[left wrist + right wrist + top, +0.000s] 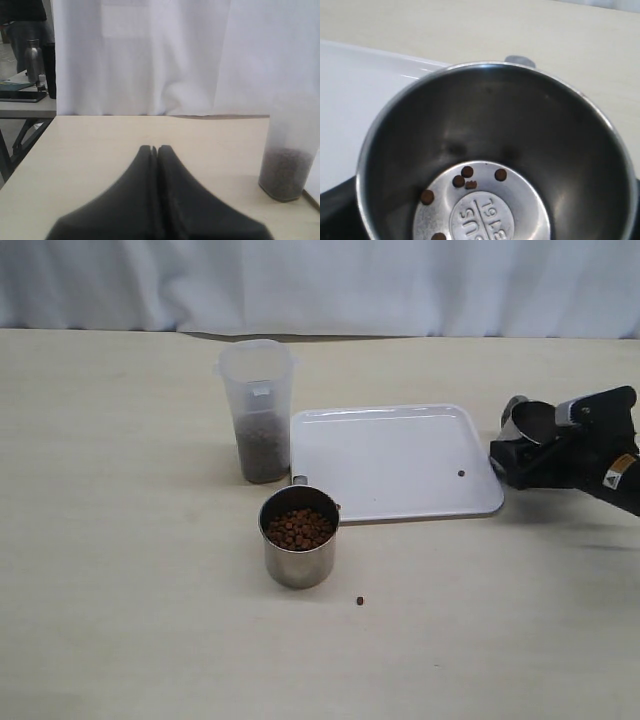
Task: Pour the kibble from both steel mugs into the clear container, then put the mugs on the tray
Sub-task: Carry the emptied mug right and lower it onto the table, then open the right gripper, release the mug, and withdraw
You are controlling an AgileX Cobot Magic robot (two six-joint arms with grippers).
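The clear container (258, 405) stands left of the tray (400, 490) with kibble (262, 452) in about its lower half. One steel mug (300, 550) stands upright in front of it, holding kibble (298, 528). A second steel mug (530, 420), tilted, is held just off the tray's right edge by my right gripper (520, 440), shut on it. The right wrist view looks into this mug (485, 125): only a few pellets (465, 177) lie on its bottom. My left gripper (157, 149) is shut and empty above the table, with the container (290, 155) off to one side.
One stray pellet (461, 474) lies on the tray and another (360, 601) on the table near the upright mug. A white curtain (320, 280) hangs behind the table. Beyond the table's edge a side table with a bottle (32, 60) shows in the left wrist view.
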